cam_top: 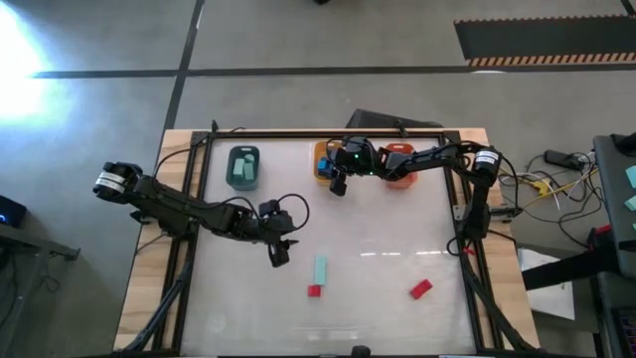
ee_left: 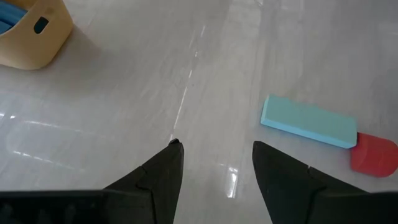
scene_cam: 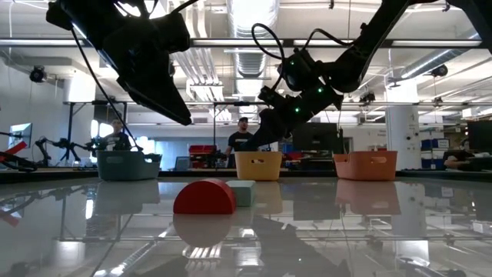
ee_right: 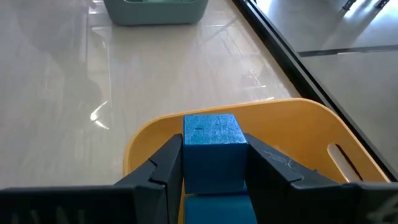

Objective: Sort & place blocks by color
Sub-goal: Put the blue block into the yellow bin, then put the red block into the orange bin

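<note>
A blue cube block (ee_right: 212,152) is clamped between the fingers of the right gripper (ee_right: 214,163), held over the yellow-orange tray (ee_right: 292,134) at the table's far side. The left gripper (ee_left: 214,165) is spread apart above the table centre; a mint-teal bar (ee_left: 308,121) and a red block (ee_left: 373,154) lie touching, near it.

the high view looks straight down on the whole table (cam_top: 437,249) from well above. the low view sits at table-top height, facing level across it into the room. the left wrist view looks down, close, at the mint-teal bar (ee_left: 309,121) also seen from above (cam_top: 320,268). the right wrist view hangs very near the yellow-orange tray (ee_right: 292,124), shared with the low view (scene_cam: 258,165).
</note>
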